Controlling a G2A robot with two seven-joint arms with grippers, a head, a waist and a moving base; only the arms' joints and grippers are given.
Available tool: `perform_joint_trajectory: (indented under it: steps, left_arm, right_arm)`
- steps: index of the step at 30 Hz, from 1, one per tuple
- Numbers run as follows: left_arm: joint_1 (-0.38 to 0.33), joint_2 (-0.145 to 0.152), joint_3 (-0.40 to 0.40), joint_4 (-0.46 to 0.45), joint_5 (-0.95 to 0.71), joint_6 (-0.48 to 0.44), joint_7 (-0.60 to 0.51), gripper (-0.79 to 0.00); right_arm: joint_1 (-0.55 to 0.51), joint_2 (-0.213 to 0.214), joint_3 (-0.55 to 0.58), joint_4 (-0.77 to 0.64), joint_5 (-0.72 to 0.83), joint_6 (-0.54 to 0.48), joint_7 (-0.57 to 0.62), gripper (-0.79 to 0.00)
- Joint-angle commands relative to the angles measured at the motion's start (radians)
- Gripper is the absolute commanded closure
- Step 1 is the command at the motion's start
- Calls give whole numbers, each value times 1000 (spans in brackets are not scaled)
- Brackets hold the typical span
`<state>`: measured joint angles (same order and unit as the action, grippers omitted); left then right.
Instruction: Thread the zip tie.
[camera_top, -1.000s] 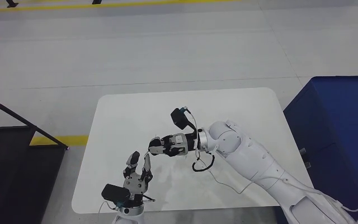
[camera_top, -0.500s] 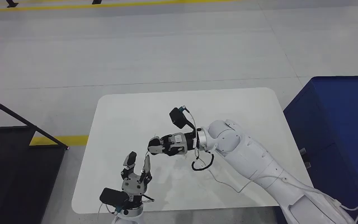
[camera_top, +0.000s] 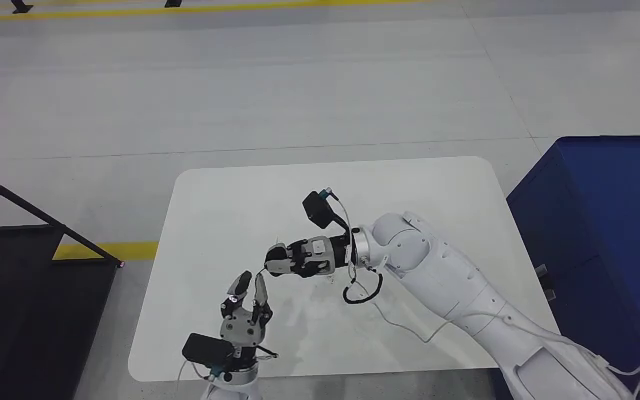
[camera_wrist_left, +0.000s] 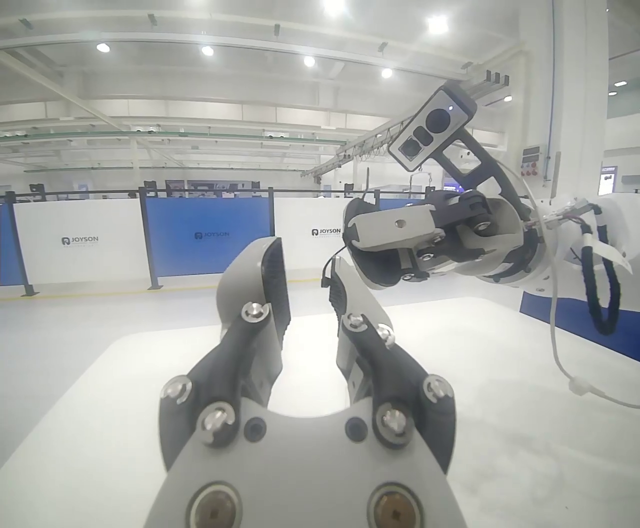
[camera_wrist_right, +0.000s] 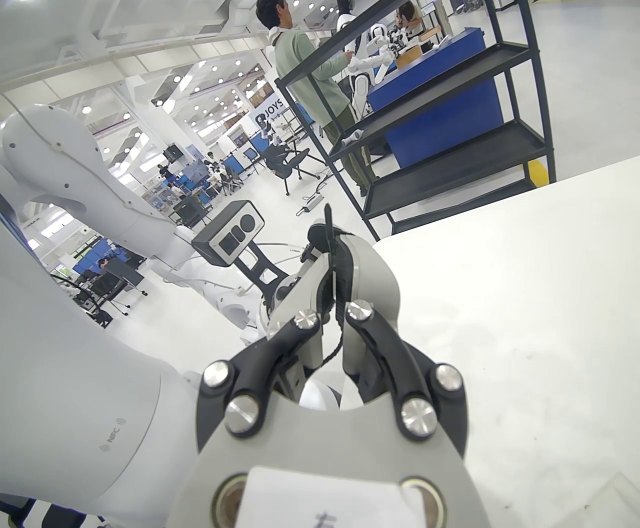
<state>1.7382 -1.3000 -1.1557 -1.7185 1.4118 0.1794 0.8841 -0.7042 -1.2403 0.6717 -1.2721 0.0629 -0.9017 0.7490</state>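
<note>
Zip tie (camera_wrist_right: 329, 225) is held above the table (camera_top: 420, 200), clamped in the right gripper (camera_wrist_right: 334, 260), whose jaws are closed on the strap. Expect a light, thin, springy, slick strap; grip it close to the free tip. Left gripper (camera_wrist_left: 307, 285) sits just below, its 2 fingers spread, the strap's bent end between them, not yet gripped.

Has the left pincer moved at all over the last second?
Yes, slightly. Against the near edge of the table in the top view, the left pincer has slid back a little toward that edge.
</note>
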Motion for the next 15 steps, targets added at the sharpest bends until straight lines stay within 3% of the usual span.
perform_joint_trajectory:
  steps: [1, 6, 15]
  left_arm:
    - [0, 0, 0, 3, 7, -1, 3, -83]
    - [2, -1, 1, 9, 27, -11, 9, 0]
    - [9, -2, -2, 12, 45, -22, 24, 0]
  right_arm:
    - [1, -1, 0, 2, 3, 0, 3, 0]
    - [2, -4, 2, 7, 4, -2, 6, 0]
    - [-1, -7, 3, 8, 11, 2, 17, 0]
